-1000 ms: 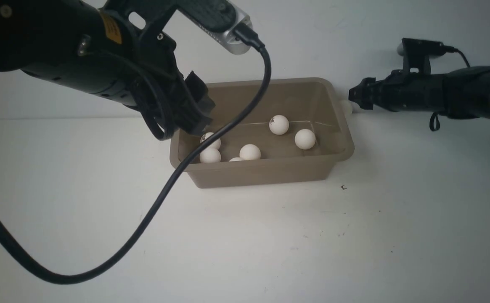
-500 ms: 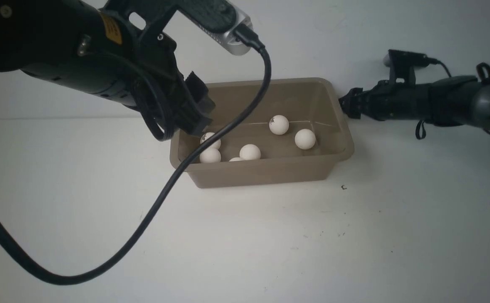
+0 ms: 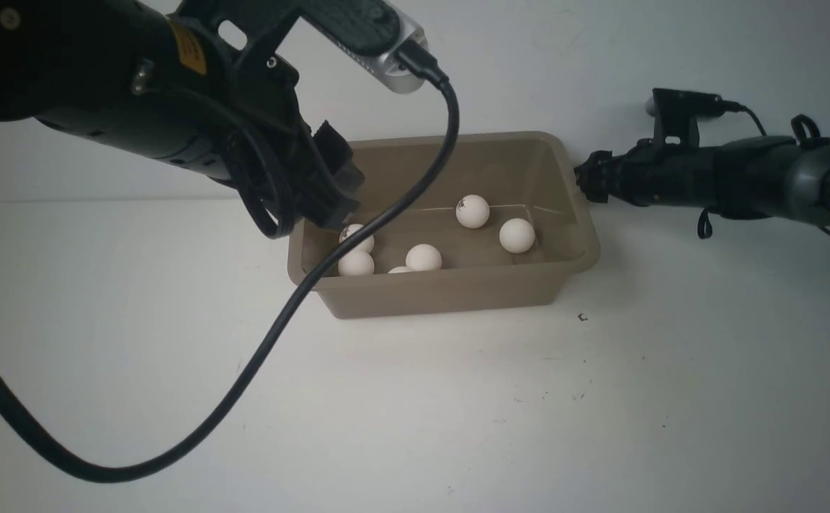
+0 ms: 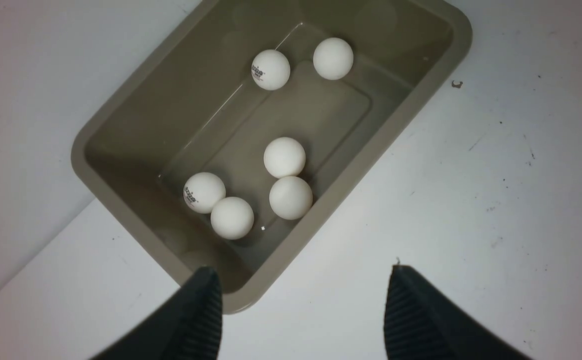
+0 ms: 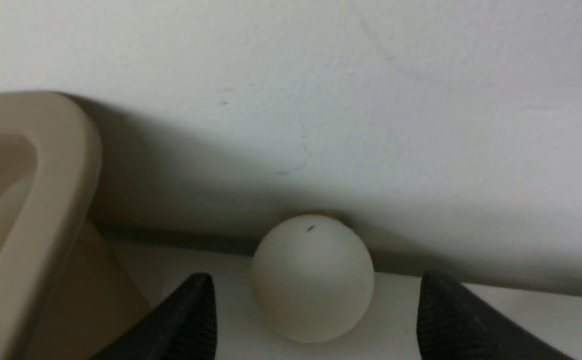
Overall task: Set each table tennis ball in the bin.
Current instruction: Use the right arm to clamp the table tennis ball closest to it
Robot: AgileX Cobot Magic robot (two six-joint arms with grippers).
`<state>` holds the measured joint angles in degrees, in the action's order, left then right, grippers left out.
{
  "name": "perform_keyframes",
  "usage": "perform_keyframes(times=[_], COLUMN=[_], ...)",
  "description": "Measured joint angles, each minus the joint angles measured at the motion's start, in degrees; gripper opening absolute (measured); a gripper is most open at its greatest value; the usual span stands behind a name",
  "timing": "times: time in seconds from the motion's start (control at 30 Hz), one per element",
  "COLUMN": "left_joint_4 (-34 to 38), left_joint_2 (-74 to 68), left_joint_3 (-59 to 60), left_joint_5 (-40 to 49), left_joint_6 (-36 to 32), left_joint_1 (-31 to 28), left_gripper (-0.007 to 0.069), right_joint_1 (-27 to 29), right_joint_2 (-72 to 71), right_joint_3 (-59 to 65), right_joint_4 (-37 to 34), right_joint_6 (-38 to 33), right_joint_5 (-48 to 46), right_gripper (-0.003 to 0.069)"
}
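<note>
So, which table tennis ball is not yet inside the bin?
The table tennis ball lying against the back wall, just outside the bin, between the open right gripper's fingers. The other six already lie in the bin.

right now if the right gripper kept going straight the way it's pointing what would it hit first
Most likely the table tennis ball resting on the table against the back wall, beside the bin. It sits between the right gripper's open fingers, so they would pass either side of it. Depth is hard to judge.

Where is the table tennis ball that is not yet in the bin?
The last table tennis ball lies on the table against the back wall, just outside the bin, between the open right gripper's fingers.
</note>
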<state>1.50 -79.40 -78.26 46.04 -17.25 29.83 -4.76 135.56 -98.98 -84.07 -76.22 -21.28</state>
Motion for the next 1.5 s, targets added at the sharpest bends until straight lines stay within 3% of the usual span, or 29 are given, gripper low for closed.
perform_keyframes(times=[0.87, 1.5], left_joint_4=[0.0, 0.0], left_joint_2=[0.0, 0.0], left_joint_3=[0.0, 0.0], left_joint_5=[0.0, 0.0], left_joint_6=[0.0, 0.0], left_joint_1=[0.0, 0.0], left_gripper=[0.0396, 0.0396], right_joint_1=[0.0, 3.3], right_joint_2=[3.7, 3.8], right_joint_3=[-4.5, -4.6], right_joint_4=[-2.7, -8.8], right_joint_6=[0.0, 0.1], right_joint_5=[-2.7, -12.0], right_gripper=[0.0482, 0.0475])
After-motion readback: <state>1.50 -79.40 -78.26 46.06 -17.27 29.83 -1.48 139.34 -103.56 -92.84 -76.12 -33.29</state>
